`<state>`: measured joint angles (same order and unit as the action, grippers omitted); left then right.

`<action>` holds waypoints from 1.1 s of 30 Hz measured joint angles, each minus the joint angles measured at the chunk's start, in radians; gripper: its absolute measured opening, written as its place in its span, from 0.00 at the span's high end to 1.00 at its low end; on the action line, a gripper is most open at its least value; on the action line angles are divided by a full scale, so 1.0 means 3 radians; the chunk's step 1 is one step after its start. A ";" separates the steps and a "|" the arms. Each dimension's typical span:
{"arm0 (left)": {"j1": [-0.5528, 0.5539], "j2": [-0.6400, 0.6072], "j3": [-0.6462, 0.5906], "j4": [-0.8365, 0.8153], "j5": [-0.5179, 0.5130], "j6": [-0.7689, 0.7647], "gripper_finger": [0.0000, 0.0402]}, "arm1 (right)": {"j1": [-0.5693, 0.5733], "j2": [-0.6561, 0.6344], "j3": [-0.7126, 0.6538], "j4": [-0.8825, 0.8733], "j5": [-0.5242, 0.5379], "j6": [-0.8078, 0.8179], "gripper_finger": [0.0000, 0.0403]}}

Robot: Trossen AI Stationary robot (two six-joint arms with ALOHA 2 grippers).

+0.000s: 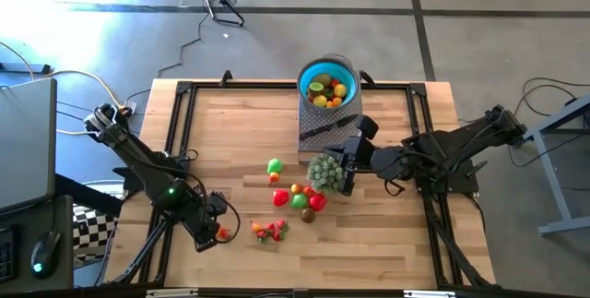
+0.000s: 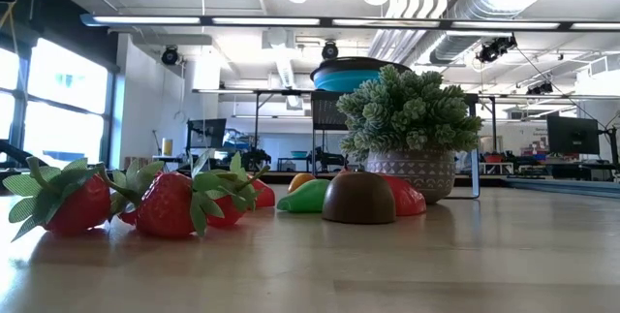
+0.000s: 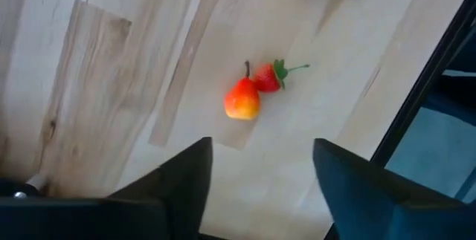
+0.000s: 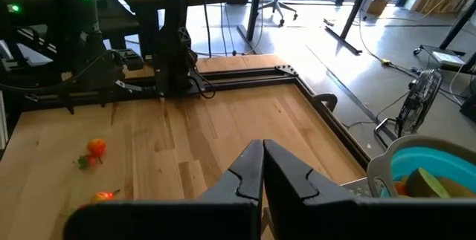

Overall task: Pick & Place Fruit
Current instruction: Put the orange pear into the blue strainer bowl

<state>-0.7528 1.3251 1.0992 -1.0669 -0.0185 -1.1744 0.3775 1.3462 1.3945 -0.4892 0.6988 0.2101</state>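
Most toy fruits (image 1: pixel 297 196) lie loose at the centre of the wooden table (image 1: pixel 387 243) in the high view, with strawberries (image 1: pixel 270 231) lower left of them. The left gripper (image 1: pixel 214 234) hovers beside those, fingers spread and empty, above a small pear (image 3: pixel 242 102) touching a strawberry; closing could nudge both away. The right gripper (image 1: pixel 348 167) is closed, empty, by the potted succulent (image 1: pixel 324 171). The blue bowl (image 1: pixel 309 66), top centre, already holds several fruits.

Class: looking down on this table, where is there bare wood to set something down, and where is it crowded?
Free: the far-left stretch beside the blue bowl, and the near-right corner. Crowded: the middle, where loose fruit, the potted plant and the right hand cluster.
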 joint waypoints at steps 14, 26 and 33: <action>-0.0001 0.0000 -0.0001 0.0122 -0.0210 -0.0029 0.28 | 0.0000 0.0000 0.0000 0.0000 0.0001 0.0019 0.99; 0.0000 0.0009 -0.0003 0.0150 -0.0407 0.0113 0.28 | 0.0000 0.0000 0.0001 0.0000 0.0001 0.0020 0.99; -0.0001 0.0195 -0.0003 0.0178 -0.0308 0.0517 0.28 | 0.0000 0.0000 0.0001 -0.0001 0.0001 0.0020 0.99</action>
<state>-0.7532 1.3837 1.0985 -1.0134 -0.1110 -1.0192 0.3775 1.3461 1.3948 -0.4896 0.6991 0.2161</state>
